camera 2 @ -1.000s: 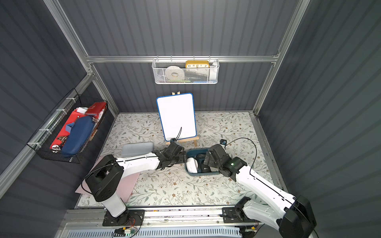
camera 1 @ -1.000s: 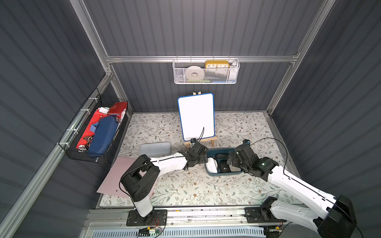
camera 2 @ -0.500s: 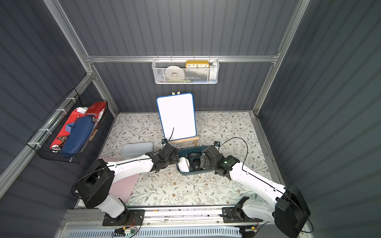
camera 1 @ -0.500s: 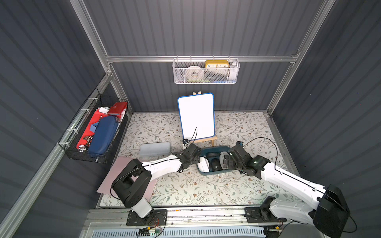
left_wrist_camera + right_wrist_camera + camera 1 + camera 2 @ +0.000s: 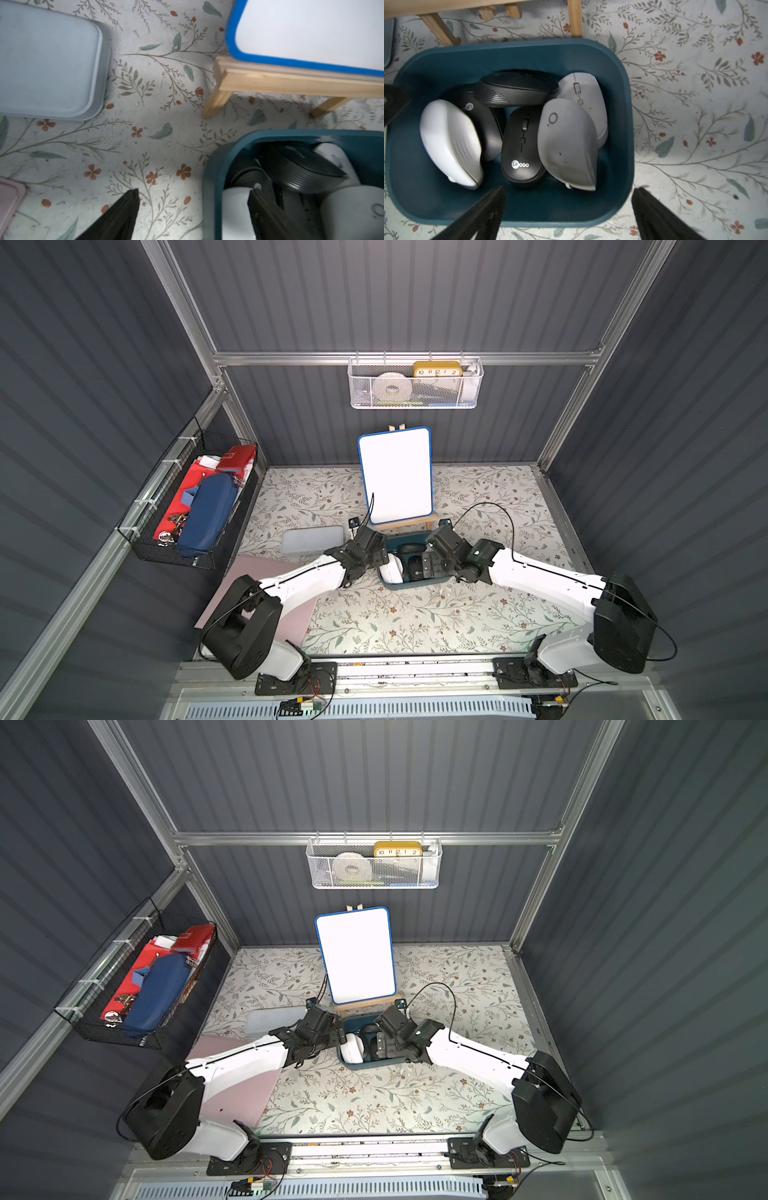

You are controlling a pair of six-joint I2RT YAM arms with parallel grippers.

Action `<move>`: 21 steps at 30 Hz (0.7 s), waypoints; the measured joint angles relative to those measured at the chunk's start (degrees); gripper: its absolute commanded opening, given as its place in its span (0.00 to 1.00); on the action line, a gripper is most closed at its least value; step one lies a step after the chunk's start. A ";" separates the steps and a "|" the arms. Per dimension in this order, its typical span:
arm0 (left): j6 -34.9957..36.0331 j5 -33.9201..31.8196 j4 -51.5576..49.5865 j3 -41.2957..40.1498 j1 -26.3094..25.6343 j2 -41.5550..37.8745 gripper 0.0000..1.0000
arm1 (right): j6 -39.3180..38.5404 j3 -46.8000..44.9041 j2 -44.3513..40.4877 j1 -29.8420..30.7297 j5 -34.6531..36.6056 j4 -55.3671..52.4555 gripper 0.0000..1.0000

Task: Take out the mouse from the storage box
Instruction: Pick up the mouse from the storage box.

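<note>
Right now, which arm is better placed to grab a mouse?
Probably right: the right gripper, open, has a grey mouse just ahead in the storage box; the left gripper straddles its corner rim.

Robot lab cell: grey ribbed walls (image 5: 374,294) and aluminium frame (image 5: 407,358).

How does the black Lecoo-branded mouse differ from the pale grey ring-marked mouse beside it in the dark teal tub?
The black Lecoo-branded mouse lies flat, scroll wheel up; the pale grey ring-marked mouse is tipped on its side, no wheel showing. The black one looks slimmer, the grey one bulkier. Both sit side by side inside the dark teal tub, neither held.
</note>
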 measured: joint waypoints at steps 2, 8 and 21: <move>0.37 0.46 0.72 -1.49 0.00 -4.39 0.98 | -0.35 2.25 2.82 0.00 0.50 -0.83 0.99; -0.04 -2.29 1.55 -6.84 0.00 -16.87 0.99 | -1.36 6.27 8.17 0.00 2.58 -3.67 0.99; -1.60 -7.17 1.55 -10.38 0.00 -22.62 0.99 | -2.62 13.42 17.51 0.00 5.51 -8.02 0.97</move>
